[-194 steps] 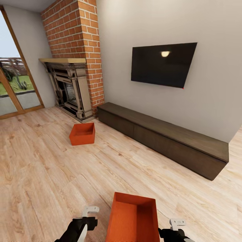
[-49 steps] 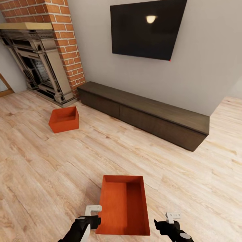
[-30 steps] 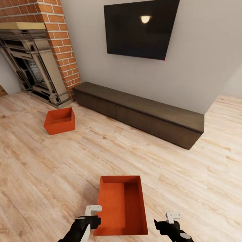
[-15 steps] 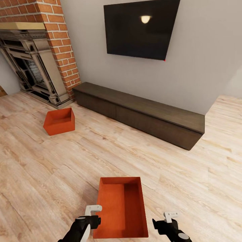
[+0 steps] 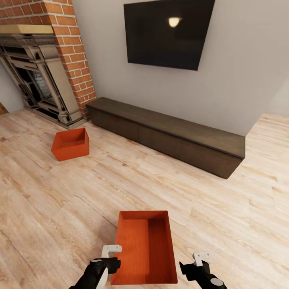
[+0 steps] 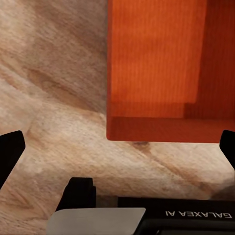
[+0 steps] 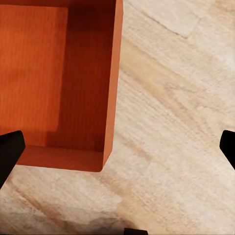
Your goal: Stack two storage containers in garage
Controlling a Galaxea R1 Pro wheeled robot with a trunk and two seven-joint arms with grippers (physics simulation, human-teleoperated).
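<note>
Two orange bins on the living-room plank floor, one between the robot's tools.

The near storage container (image 5: 145,247) lies open side up on the wood floor (image 5: 224,224), long axis running away from the robot toward the dark low cabinet (image 5: 168,138). The left tool (image 5: 105,263) and right tool (image 5: 196,267) sit just beside its long walls; both are spread wide and grasp nothing. The far storage container (image 5: 70,144) rests well apart near the brick fireplace (image 5: 48,72), turned slightly askew.
</note>
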